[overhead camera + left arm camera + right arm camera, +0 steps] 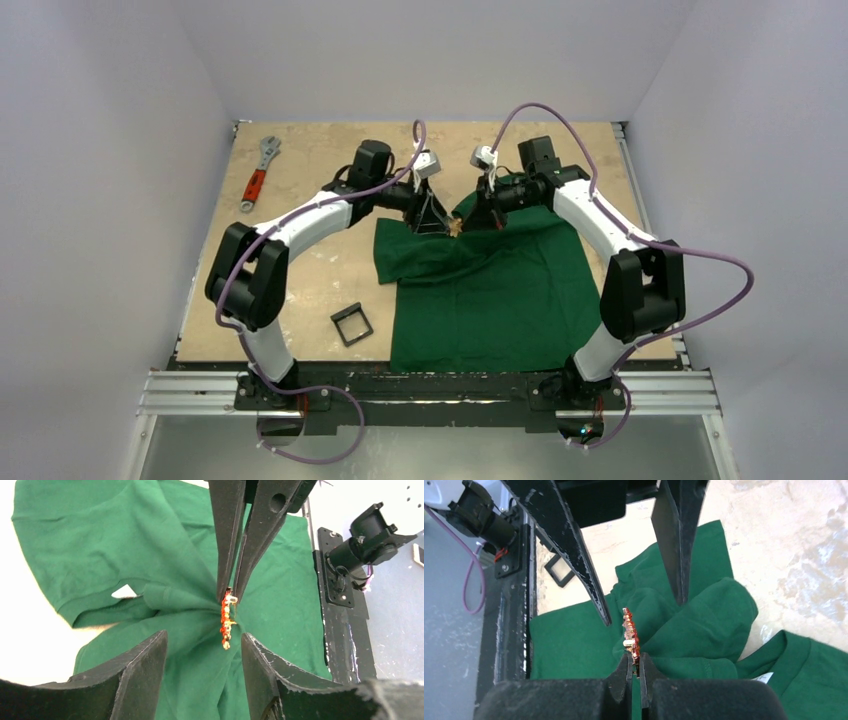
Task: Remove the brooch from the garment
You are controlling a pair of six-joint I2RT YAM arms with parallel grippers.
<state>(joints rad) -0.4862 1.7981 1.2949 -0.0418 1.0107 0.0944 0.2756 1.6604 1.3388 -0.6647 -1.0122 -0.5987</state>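
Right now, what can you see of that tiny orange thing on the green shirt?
The brooch is a tiny orange-red ornament, jagged-edged with pale glints, seen edge-on and standing up from the garment near its far edge. The cloth gathers into folds around it. The right gripper is shut on one end of it; the left gripper is open, one finger either side, not touching it. Its pin is hidden.

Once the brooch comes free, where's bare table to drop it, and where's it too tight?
Bare table runs along the far edge, from the wrench rightward beyond both arms. Another patch lies between the garment's sleeve, the left arm and the black square frame. Crowded: around the brooch, where the left gripper and right gripper meet.
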